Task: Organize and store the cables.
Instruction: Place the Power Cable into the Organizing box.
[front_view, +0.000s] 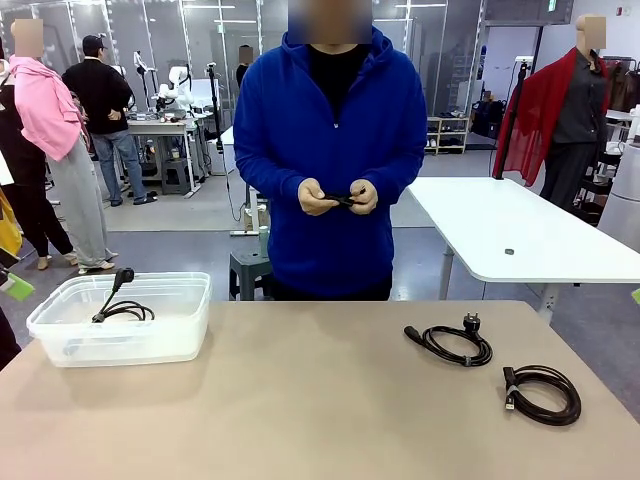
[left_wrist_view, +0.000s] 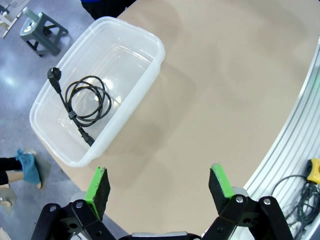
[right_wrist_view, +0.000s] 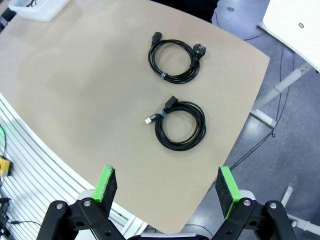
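Left end effector (left_wrist_view: 158, 174), right end effector (right_wrist_view: 166, 174): both released, empty. One cable (left_wrist_view: 85, 100) lies in bin (left_wrist_view: 142, 92). Two coils flat on worktop (front_view: 300, 400), right side:
- power cable (front_view: 455, 344), plugs at far and left edges
- nearer cable (front_view: 543, 393), long axis left-right, connector at left

Risks: pinch catches single strand, coil unravels; plug snags bin rim.

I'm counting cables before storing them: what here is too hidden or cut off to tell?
- Front view: the black item in the person's hands is mostly covered by fingers; cable or not, unclear.
- Front view: the cloudy wall of the bin blurs the cable inside.
- Right wrist view: the bin is cut by the top edge, contents hidden.
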